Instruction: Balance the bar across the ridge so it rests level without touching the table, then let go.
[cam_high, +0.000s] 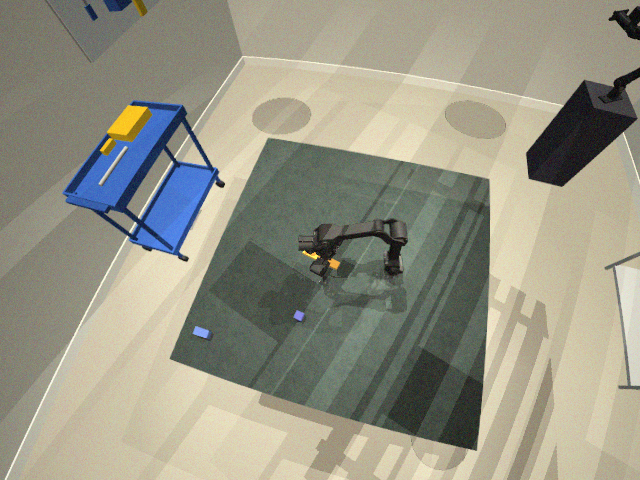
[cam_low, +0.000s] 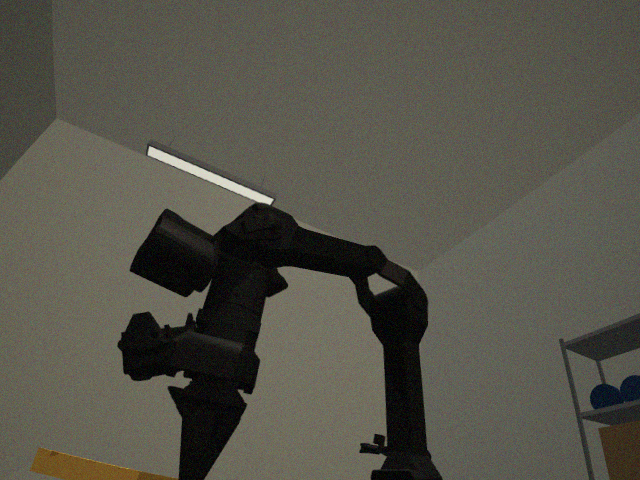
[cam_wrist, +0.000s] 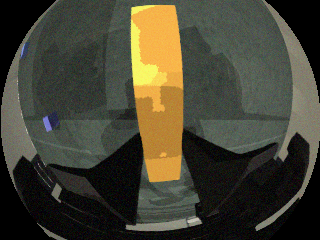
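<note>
Arm (cam_high: 361, 230): rises from base (cam_high: 392, 266), bends at elbow (cam_high: 397, 232), reaches out level toward wrist.
Upright link (cam_low: 402, 372): near vertical in exterior view.
Forearm (cam_low: 320, 255): slopes slightly up toward wrist.
Wrist (cam_low: 237, 304): turned down, gripper pointing at the surface below.
Gripper (cam_high: 323, 262): clamped on orange bar (cam_wrist: 158, 94), fingers partly apart.
Fingers: dark, flank bar's near end in wrist view.
Bar: juts out both sides of gripper in top view.

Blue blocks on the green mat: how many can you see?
2. One block lies near the mat's left corner; a smaller one sits nearer the middle, below the gripper holding the bar. The arm may hide others.
</note>
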